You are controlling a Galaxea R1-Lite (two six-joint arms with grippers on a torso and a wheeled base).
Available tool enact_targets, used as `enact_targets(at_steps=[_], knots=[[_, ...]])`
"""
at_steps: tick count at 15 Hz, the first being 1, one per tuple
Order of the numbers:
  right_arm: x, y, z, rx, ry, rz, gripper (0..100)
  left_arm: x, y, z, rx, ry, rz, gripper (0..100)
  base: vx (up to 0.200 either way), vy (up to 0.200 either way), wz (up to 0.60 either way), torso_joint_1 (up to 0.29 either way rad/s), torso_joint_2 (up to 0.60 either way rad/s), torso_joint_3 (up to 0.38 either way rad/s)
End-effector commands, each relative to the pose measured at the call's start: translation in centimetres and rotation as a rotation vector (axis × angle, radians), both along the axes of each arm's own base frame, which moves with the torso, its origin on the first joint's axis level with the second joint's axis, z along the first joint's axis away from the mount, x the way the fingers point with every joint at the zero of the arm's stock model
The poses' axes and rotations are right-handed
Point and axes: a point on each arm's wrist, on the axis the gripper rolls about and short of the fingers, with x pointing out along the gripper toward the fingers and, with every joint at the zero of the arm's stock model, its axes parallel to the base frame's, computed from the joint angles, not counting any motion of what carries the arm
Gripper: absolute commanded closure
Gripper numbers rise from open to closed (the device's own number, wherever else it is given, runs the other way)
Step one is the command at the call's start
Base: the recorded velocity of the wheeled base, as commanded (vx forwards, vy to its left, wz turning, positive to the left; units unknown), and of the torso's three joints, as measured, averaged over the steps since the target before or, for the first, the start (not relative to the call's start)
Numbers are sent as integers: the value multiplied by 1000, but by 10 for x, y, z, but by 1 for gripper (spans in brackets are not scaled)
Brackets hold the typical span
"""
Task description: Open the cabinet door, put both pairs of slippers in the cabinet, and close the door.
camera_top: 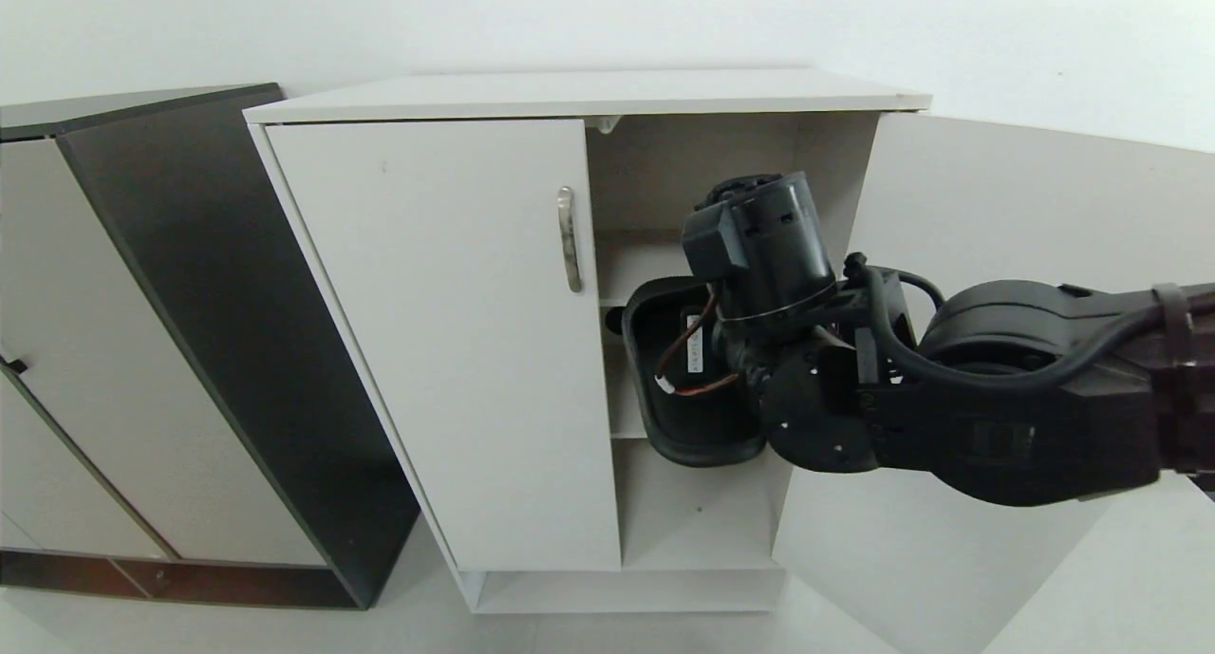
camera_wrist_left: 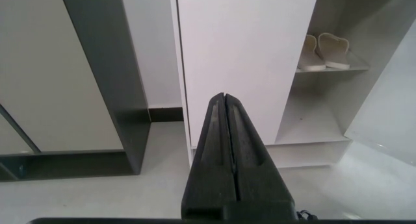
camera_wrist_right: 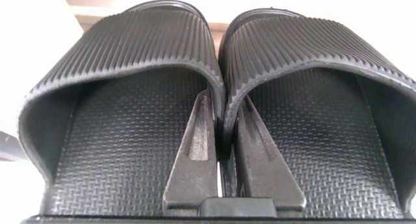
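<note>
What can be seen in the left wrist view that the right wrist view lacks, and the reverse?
Left wrist view: the shut left hand, a white pair of slippers on a cabinet shelf, the closed door, a dark cabinet beside it. Right wrist view: the right hand shut on the adjoining inner edges of the black slippers. Both: one shut hand, one slipper pair.

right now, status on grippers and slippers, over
Right gripper shut on black slippers, at the cabinet opening. Left gripper shut, empty, low out front. White slippers on a shelf inside. Nothing blocking seen.
</note>
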Motion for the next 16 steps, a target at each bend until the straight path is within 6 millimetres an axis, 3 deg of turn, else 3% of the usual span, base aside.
enact_targets(at_steps=[1, 7, 16], knots=[[10, 8, -6, -6, 2, -12, 100, 0, 0, 0, 0, 0, 1, 100, 0, 0, 0, 0, 0, 0], [16, 8, -12, -20, 4, -41, 100, 0, 0, 0, 0, 0, 0, 100, 0, 0, 0, 0, 0, 0], [25, 4, -18, -28, 14, -62, 100, 0, 0, 0, 1, 1, -2, 100, 200, 0, 0, 0, 3, 4]])
